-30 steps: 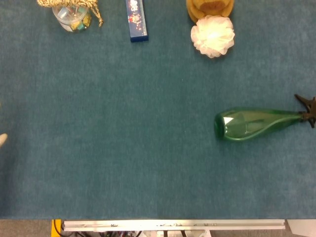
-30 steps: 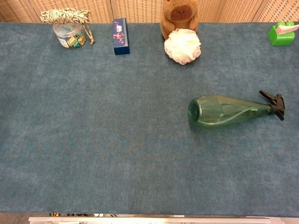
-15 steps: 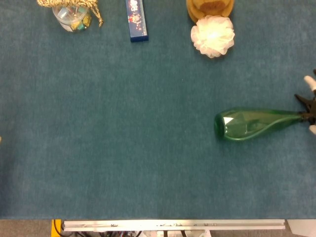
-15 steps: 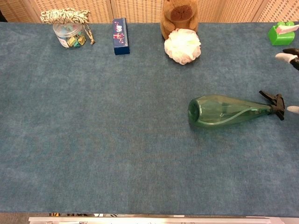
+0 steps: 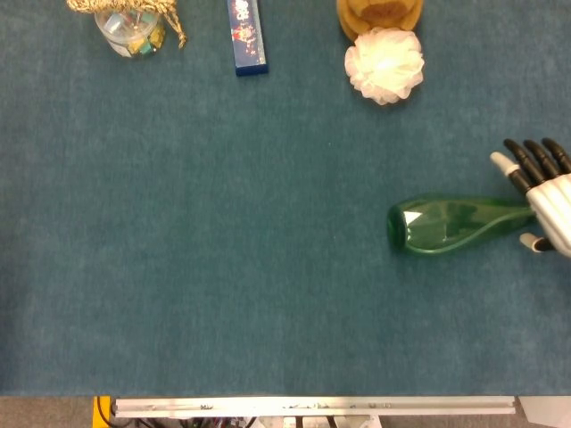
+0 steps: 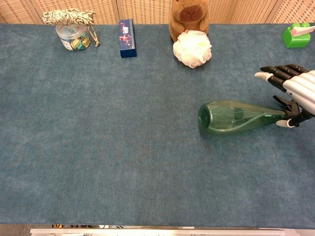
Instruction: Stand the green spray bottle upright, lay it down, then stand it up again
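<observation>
Right hand (image 5: 546, 198) enters from the right edge, fingers (image 6: 275, 73) spread apart, holding nothing that I can confirm. It sits over the nozzle end of the green spray bottle (image 5: 455, 223); thumb tip shows just below the bottle neck, other fingers fan out above it. Can't tell from either view whether any finger is actually touching the bottle. Left hand: not visible in either cam.

Bottle lies on its side on the blue table cloth (image 5: 223, 267), base pointing left, neck and black trigger (image 6: 290, 109) pointing right, close to the right edge. Little margin on that side.

Open room: wide bare cloth to the left of the bottle and toward the near table edge (image 5: 312, 407). Far edge is lined w/ other items, all well apart from the bottle: glass jar (image 6: 73, 37) w/ rope on top at far left, blue box (image 6: 127, 38) beside it, brown plush toy (image 6: 187, 17) w/ white bath pouf (image 6: 192, 48) touching its front, and a green item (image 6: 295, 35) at the far right corner, chest cam only.
</observation>
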Action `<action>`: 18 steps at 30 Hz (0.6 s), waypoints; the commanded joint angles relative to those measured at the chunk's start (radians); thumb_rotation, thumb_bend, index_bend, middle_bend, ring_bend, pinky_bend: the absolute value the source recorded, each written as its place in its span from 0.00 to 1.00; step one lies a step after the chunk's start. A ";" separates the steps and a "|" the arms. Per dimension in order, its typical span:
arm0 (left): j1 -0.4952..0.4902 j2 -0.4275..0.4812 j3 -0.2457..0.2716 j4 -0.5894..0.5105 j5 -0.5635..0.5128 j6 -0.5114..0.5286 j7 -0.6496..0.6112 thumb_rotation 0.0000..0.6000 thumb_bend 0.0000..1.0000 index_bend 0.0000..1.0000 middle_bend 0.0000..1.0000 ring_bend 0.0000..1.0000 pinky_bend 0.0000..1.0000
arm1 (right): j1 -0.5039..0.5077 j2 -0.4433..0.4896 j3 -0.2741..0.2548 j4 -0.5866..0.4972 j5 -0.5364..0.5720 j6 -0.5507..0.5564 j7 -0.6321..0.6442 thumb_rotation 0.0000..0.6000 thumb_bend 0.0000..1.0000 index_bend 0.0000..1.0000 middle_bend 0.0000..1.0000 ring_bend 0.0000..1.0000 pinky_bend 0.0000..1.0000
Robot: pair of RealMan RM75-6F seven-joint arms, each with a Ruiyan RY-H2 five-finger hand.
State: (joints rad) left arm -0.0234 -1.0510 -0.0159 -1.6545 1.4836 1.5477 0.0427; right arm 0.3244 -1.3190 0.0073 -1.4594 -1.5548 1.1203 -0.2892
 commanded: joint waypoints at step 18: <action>0.019 0.015 0.000 -0.016 0.011 0.018 -0.009 1.00 0.13 0.34 0.35 0.39 0.70 | 0.057 -0.099 0.010 0.095 0.053 -0.057 -0.108 1.00 0.00 0.01 0.00 0.00 0.07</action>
State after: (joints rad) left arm -0.0047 -1.0364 -0.0164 -1.6698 1.4944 1.5659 0.0334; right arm 0.3781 -1.4146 0.0143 -1.3672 -1.5054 1.0651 -0.3927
